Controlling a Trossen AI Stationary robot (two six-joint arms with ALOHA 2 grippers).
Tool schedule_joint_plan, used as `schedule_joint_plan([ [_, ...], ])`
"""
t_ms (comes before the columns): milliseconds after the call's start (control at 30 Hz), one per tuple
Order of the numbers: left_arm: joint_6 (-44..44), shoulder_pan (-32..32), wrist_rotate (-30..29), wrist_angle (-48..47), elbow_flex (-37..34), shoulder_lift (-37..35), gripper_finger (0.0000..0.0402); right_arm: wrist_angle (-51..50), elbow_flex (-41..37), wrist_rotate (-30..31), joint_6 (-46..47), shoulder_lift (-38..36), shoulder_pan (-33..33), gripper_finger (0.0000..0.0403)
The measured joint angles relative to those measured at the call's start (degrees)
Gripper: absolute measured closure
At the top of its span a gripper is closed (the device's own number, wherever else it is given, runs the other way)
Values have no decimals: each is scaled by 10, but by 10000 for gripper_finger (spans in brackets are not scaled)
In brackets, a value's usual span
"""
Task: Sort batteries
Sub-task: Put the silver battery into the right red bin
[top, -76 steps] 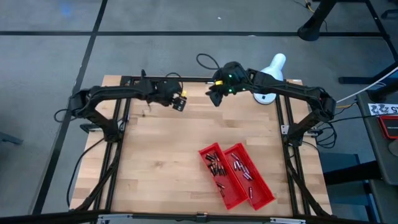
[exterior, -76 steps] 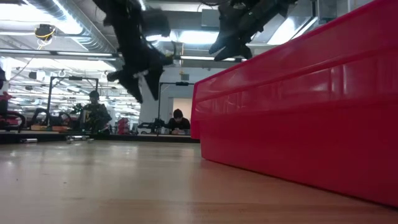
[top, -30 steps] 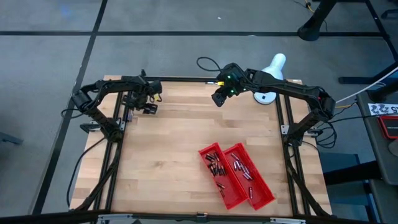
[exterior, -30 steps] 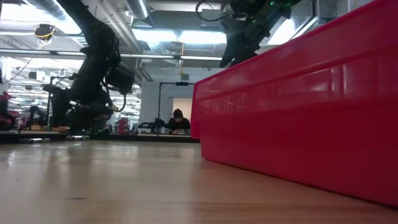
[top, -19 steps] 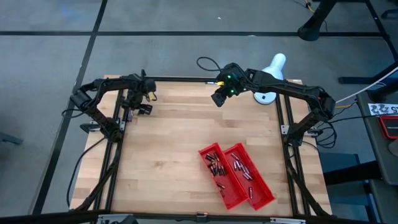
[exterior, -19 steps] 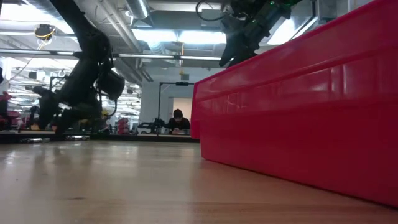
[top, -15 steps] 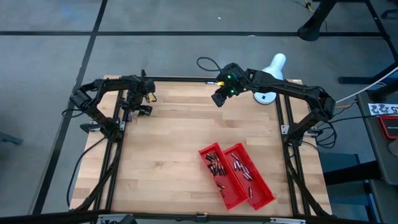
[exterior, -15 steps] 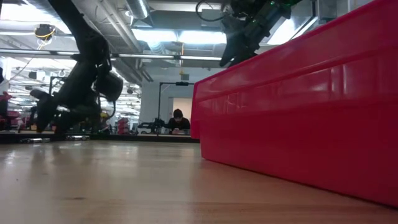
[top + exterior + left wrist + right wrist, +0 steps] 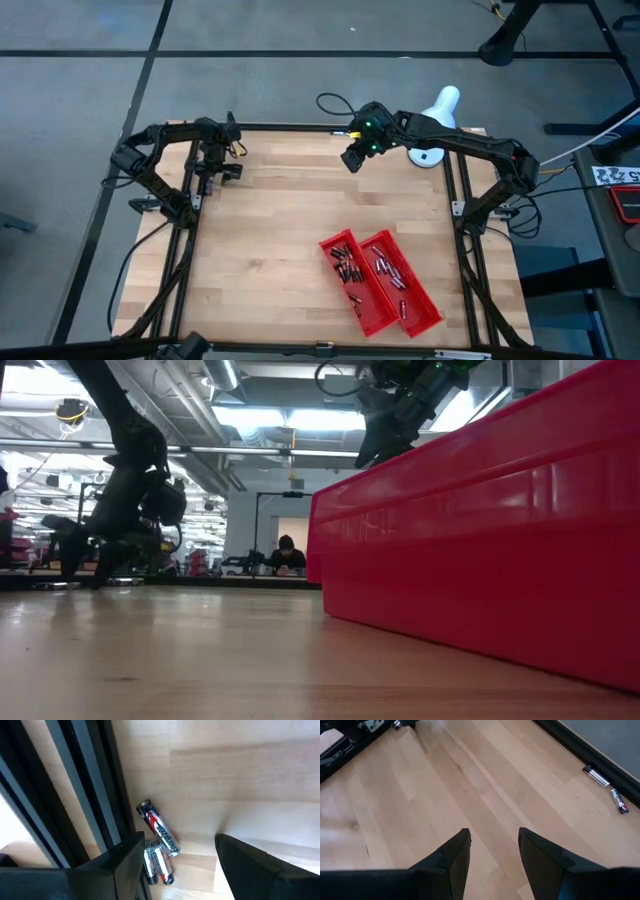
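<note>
Several small batteries (image 9: 350,270) lie in two red trays (image 9: 412,312) at the table's near right. My left gripper (image 9: 180,840) is open low over the far left corner (image 9: 220,172). A red-and-black battery (image 9: 159,834) and two silvery ones (image 9: 158,865) lie flat on the wood there, beside a black frame rail (image 9: 95,795). My right gripper (image 9: 493,832) is open and empty, held up over the far middle of the table (image 9: 348,162). Two more batteries (image 9: 595,775) (image 9: 619,800) lie on the wood by the table's edge.
A white lamp-like object (image 9: 432,120) stands at the far right corner. Black frame rails (image 9: 185,250) run along both sides of the table. Bare wood (image 9: 260,250) lies left of the trays. In the low view the red tray wall (image 9: 480,530) fills the right, and people sit in the room behind.
My left gripper has gone toward the table's left edge and down, ending low beside the frame rail at the far left corner.
</note>
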Motion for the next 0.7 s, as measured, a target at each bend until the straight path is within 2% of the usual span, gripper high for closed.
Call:
schedule_joint_plan([
  [133, 1, 24, 12, 6, 0, 0, 177, 0, 0, 0, 0, 0, 0, 233],
  [400, 13, 68, 32, 19, 0, 0, 248, -3, 0, 0, 0, 0, 0, 233],
  [700, 22, 78, 36, 32, 0, 0, 293, -3, 0, 0, 0, 0, 0, 233],
])
